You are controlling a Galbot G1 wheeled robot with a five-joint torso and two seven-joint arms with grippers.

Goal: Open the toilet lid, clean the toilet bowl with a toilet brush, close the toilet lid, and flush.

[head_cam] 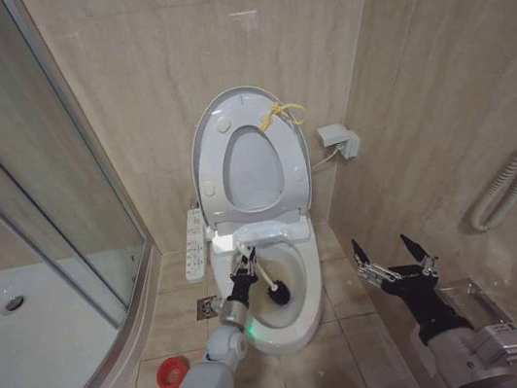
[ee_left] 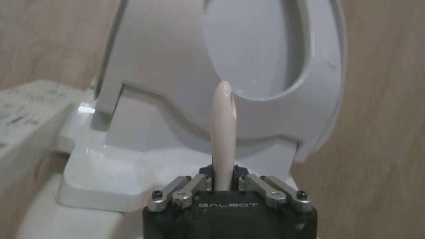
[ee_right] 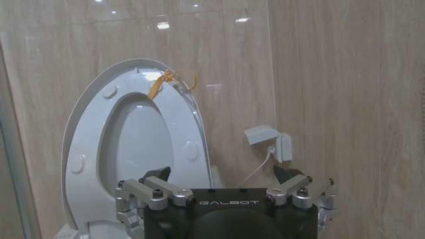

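The toilet lid [head_cam: 235,104] stands raised against the back wall, the ring seat up in front of it and a yellow cord [head_cam: 282,111] at its top edge. Below lies the white toilet bowl [head_cam: 303,320]. My left gripper [head_cam: 243,270] hovers over the bowl's back left part, shut on the pale handle of the toilet brush [head_cam: 279,294], whose black head sits inside the bowl. In the left wrist view the handle [ee_left: 224,129] rises from between the shut fingers [ee_left: 192,191]. My right gripper [head_cam: 395,266] hangs open to the right of the bowl, holding nothing. It faces the raised lid [ee_right: 136,144].
A red holder cup [head_cam: 172,372] stands on the floor left of the bowl. The button panel [head_cam: 193,244] sticks out at the bowl's left side. A glass shower door and white tray [head_cam: 26,339] fill the left. A wall box [head_cam: 338,139] and a hose [head_cam: 511,175] are on the right.
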